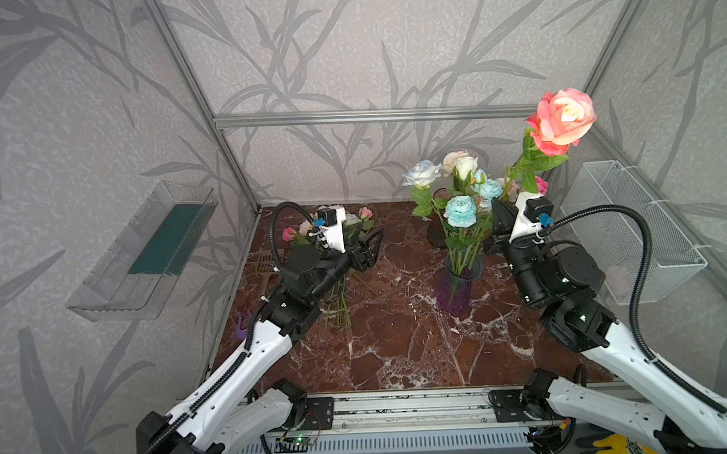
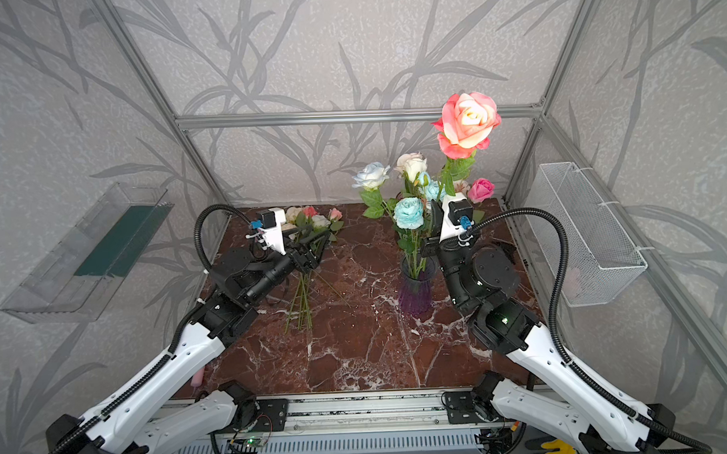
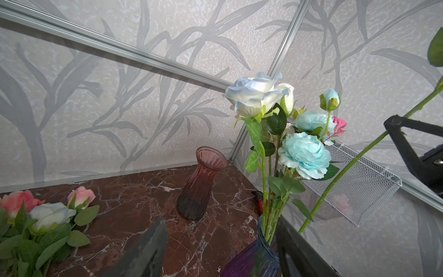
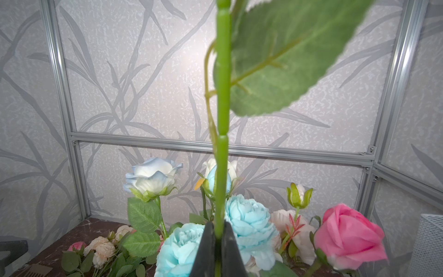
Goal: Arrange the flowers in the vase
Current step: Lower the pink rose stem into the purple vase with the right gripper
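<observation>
The purple glass vase [image 1: 455, 291] [image 2: 416, 295] stands right of the table's middle and holds several flowers [image 1: 461, 210] [image 2: 409, 212] with pale blue, white and cream heads. My right gripper [image 4: 218, 233] is shut on the green stem [image 4: 221, 167] of a big coral-pink rose [image 1: 564, 119] [image 2: 468, 122] raised high above that bunch. The stem's lower end slants toward the vase [image 3: 249, 261] mouth and is hidden behind one of my left fingers [image 3: 294, 249]. My left gripper [image 1: 368, 246] [image 3: 220, 251] is open and empty, left of the vase. More flowers [image 1: 337, 233] [image 3: 48, 213] lie loose at the back left.
An empty dark red vase [image 3: 201, 187] stands behind the purple one. A white wire basket [image 1: 628, 227] hangs on the right wall and a clear tray [image 1: 146, 252] on the left wall. A comb-like tool [image 1: 265, 262] and a small purple item [image 1: 242, 323] lie by the table's left edge.
</observation>
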Robot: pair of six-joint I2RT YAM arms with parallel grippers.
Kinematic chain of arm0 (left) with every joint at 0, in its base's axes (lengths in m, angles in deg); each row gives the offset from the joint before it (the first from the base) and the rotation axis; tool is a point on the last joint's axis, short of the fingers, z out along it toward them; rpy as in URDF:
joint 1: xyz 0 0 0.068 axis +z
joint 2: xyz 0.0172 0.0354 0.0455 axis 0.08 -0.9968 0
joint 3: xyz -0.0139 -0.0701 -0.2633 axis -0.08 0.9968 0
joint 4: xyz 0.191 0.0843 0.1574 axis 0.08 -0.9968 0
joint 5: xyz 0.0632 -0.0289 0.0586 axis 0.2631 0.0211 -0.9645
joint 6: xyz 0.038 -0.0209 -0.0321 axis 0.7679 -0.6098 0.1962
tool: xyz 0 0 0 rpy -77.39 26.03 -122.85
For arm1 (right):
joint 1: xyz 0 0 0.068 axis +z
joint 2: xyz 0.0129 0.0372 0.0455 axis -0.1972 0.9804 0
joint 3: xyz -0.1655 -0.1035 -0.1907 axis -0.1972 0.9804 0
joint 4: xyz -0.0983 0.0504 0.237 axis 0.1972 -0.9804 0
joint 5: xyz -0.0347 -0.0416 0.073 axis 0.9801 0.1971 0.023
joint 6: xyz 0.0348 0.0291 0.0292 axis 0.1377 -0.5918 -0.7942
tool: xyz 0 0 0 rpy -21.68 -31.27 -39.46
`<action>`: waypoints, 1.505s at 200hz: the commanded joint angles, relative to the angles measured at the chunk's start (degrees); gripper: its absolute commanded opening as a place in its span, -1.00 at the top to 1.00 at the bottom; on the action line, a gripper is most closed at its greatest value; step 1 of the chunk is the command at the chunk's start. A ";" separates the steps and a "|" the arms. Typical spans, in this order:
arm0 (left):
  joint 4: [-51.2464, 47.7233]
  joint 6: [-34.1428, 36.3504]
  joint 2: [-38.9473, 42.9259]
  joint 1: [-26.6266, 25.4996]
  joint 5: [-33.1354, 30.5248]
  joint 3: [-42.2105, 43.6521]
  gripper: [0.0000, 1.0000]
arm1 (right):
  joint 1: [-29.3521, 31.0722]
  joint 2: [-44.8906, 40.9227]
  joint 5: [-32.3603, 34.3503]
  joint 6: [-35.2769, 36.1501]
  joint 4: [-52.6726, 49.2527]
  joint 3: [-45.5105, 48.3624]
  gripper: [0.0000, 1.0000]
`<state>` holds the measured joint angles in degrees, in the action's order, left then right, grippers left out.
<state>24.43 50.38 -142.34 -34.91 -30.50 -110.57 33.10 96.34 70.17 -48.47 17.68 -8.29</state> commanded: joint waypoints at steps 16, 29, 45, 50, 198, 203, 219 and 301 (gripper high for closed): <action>2.85 -2.24 -0.38 1.28 2.02 0.75 -0.45 | -0.35 -0.27 -1.22 -5.56 0.79 3.87 1.00; 2.99 -2.53 -0.47 1.41 2.27 0.70 -0.45 | -0.37 -0.53 -1.38 -6.81 -0.58 5.24 1.00; 3.11 -2.78 -0.74 1.64 2.54 0.64 -0.45 | -0.37 -1.13 -1.36 -8.65 -2.61 6.95 1.00; 3.20 -2.90 -0.77 1.74 2.74 0.61 -0.45 | -0.35 -1.38 -1.21 -9.27 -3.16 7.49 1.00; 3.40 -4.09 -1.97 2.12 4.34 0.18 -0.45 | -0.52 1.43 1.95 -15.81 -21.68 0.68 0.30; 3.40 -4.07 -1.94 2.11 4.32 0.18 -0.45 | -0.52 1.00 1.58 -16.51 -23.02 0.42 0.28; 3.31 -4.16 -1.84 2.11 4.48 0.21 -0.45 | -0.52 -1.16 0.19 -19.10 -27.58 -0.28 0.22; 3.50 -4.69 -2.00 2.25 4.72 0.20 -0.44 | -0.52 -7.68 -6.12 -25.90 -50.06 -8.98 0.01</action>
<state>25.94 46.53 -144.44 -32.92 -26.28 -110.37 32.79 90.24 65.34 -71.48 -24.15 -15.88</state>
